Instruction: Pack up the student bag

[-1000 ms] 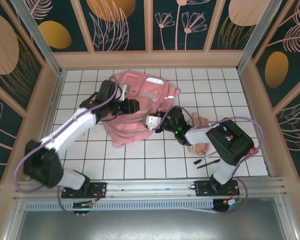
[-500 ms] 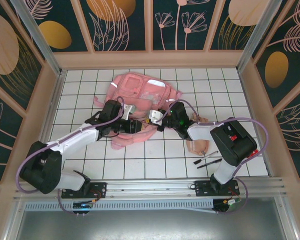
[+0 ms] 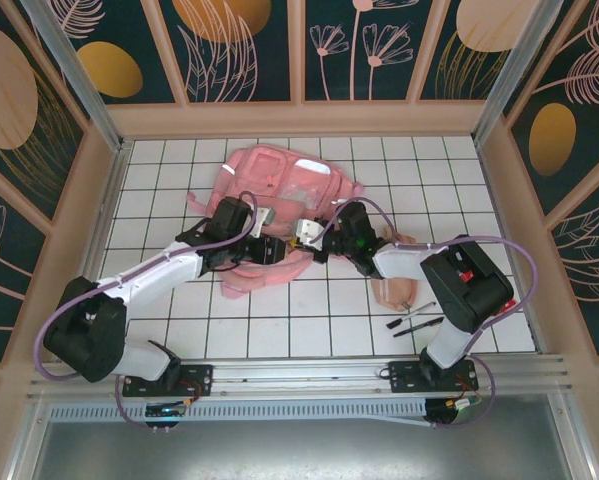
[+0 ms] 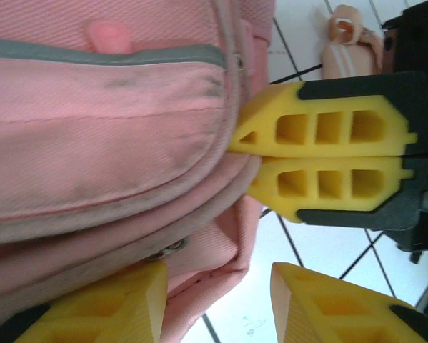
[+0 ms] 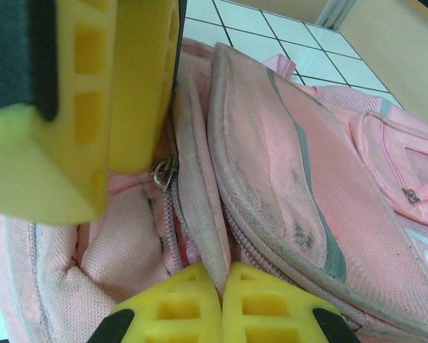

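Observation:
The pink student bag (image 3: pixel 289 180) lies at the back middle of the tiled table, seen close up in the left wrist view (image 4: pixel 106 143) and the right wrist view (image 5: pixel 285 164). My right gripper (image 3: pixel 307 232) (image 5: pixel 221 304) is shut on a thin fabric edge of the bag beside its zip. My left gripper (image 3: pixel 275 247) (image 4: pixel 217 304) stands open at the bag's near edge. One of its fingers (image 4: pixel 106 307) touches a fold below a metal zip pull (image 4: pixel 167 249), the other hangs over bare tile. The right gripper's closed fingers (image 4: pixel 321 128) sit just ahead of it.
A peach-pink pouch (image 3: pixel 391 292) lies right of the bag near the right arm, and shows in the left wrist view (image 4: pixel 349 43). Two dark pens (image 3: pixel 414 322) lie on the tiles at the front right. Wooden walls (image 3: pixel 299 118) enclose the table.
My left arm has moved down and slightly toward the bag's near edge, close to the right gripper. The right gripper stayed almost in place with the bag's edge.

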Tool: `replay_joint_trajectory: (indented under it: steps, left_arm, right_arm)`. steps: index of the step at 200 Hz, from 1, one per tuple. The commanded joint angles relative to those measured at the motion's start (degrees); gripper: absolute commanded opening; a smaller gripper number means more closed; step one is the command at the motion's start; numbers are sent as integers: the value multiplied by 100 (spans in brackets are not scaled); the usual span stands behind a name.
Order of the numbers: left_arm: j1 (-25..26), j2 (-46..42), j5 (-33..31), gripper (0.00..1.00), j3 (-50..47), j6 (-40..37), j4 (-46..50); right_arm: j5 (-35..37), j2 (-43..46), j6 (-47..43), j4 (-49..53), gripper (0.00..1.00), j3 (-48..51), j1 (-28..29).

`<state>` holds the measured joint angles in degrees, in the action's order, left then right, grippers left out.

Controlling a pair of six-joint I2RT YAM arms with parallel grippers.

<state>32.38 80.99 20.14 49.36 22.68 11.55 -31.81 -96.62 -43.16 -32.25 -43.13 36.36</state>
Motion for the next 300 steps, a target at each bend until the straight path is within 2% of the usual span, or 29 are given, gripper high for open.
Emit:
replay_joint_trajectory:
  steps: [1, 9, 19, 27, 40, 52, 77, 112, 123, 138, 148, 169, 186, 211, 226, 240, 253, 268, 285, 300]
  left_arm:
    - [-111, -86, -897, 41, -21, 11, 422]
    - [-109, -71, -891, 37, -108, 71, 382]
    - [-109, -2, -892, 26, -161, 150, 373]
    - [-116, 68, -891, 24, -164, 208, 391]
    - [-109, 170, -832, 24, -146, 285, 347]
    - [-111, 228, -659, 30, -146, 312, 160]
    - [-109, 398, 63, 31, -105, 232, -443]
    - [-109, 692, 448, 26, 33, 41, -645]
    - [-110, 708, 566, 21, 28, -28, -715]
    - [-109, 670, 532, 7, 98, -134, -636]
    - [-109, 557, 292, 0, 84, -206, -546]
    - [-150, 283, -566, 0, 6, -378, -227]
    - [-326, 108, -898, 0, -113, -459, -61]
    - [-786, -203, -774, 0, -405, -562, 4]
    - [-811, -396, -733, 0, -557, -946, -32]
    - [-804, -403, -423, 0, -534, -1195, 39]
    - [-721, -365, -24, 0, -467, -1258, 49]
    - [-412, -378, 120, 0, -376, -1194, -30]
    - [-147, -398, 524, 0, -404, -771, -461]
    - [12, -422, 772, 0, -462, -339, -968]
  right_arm:
    - [-457, 339, 44, -22, 0, -195, 16]
    - [-474, 329, 59, -42, 0, -195, 20]
    - [-529, 311, 123, -113, 0, -183, 14]
    - [-587, 305, 191, -176, 0, -170, 20]
    - [-695, 283, 284, -236, 0, -184, 20]
    - [-745, 247, 310, -230, 0, -220, 27]
    - [-782, 210, 375, -292, 0, -257, 49]
    - [-760, 226, 320, -143, 0, -335, 97]
    - [-693, 250, 282, -112, 0, -307, 99]
    - [-638, 296, 234, -61, 0, -268, 97]
    - [-612, 331, 147, 59, 0, -265, 91]
    - [-536, 423, -480, 783, 0, -350, -8]
    - [-607, 518, -1109, 1646, 0, -487, -271]
    - [-304, 671, -1752, 1869, 0, -309, -470]
    - [-236, 617, -1981, 2024, 0, -361, -727]
    - [-208, 537, -1817, 1788, 0, -355, -814]
    - [-360, 557, -1248, 1549, 16, -401, -814]
    - [-903, 776, -977, 1999, 38, -651, -768]
    - [-1025, 1117, -931, 2404, 46, -762, -599]
    - [-897, 1409, -824, 2376, 52, -610, -406]
